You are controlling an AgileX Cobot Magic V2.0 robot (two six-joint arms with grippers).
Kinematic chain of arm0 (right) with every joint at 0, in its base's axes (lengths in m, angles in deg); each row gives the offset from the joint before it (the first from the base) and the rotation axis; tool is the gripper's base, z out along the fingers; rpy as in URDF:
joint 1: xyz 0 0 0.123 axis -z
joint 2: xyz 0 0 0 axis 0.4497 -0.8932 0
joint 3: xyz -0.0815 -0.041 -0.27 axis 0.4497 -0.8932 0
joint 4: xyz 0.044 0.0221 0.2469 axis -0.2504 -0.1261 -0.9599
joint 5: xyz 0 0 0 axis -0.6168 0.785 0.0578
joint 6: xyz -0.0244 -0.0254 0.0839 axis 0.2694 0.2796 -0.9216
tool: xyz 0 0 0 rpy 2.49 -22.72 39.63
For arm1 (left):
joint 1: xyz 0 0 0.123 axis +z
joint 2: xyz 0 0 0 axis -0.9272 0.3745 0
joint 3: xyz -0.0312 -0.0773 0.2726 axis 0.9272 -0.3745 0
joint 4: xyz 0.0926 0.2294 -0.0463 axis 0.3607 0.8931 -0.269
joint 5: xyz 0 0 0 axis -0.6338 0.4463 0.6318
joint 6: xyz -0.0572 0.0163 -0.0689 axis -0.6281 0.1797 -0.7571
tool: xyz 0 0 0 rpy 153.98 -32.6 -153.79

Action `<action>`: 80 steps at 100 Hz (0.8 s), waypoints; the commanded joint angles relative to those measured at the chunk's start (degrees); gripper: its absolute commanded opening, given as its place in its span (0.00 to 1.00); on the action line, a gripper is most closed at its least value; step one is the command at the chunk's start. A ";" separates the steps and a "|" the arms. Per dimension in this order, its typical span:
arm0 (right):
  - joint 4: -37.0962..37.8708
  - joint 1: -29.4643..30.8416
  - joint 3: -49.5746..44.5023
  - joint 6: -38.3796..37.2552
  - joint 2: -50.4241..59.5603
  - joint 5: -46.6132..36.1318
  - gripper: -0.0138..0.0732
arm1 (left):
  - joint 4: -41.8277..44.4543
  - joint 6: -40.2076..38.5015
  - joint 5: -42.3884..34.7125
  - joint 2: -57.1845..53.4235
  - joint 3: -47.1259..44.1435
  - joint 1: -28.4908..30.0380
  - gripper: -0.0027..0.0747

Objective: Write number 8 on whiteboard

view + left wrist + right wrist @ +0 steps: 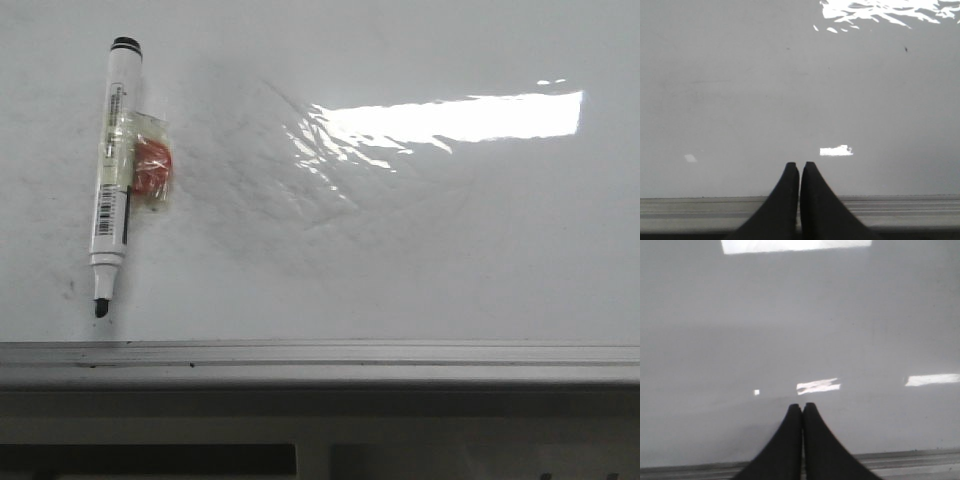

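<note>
Both grippers (799, 167) (802, 409) closed, hovering over whiteboard (400, 260).

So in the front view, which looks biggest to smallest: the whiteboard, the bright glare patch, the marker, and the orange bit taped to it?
1. Whiteboard, filling most of the view.
2. Glare patch and marker: nearly alike in length, so no firm order between them.
3. Orange bit taped to the marker, clearly the smallest.

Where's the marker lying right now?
In the front view, the marker lies uncapped on the whiteboard at its far left, tip toward the near frame edge, an orange taped piece on its right side.
</note>
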 commanded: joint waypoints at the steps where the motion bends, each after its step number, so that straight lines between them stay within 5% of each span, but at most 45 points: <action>1: 0.10 0.35 -0.79 0.59 1.25 -1.33 0.09 | -0.23 -0.55 -2.56 -1.64 -2.30 -0.41 0.01; 46: 0.55 0.35 -0.79 0.59 1.25 -2.97 0.09 | -2.08 -0.55 -8.18 -1.64 -2.30 -0.41 0.01; 80: 2.55 0.35 -0.79 0.59 1.25 -21.80 0.09 | -3.07 -0.55 -14.01 -1.64 -2.30 -0.27 0.01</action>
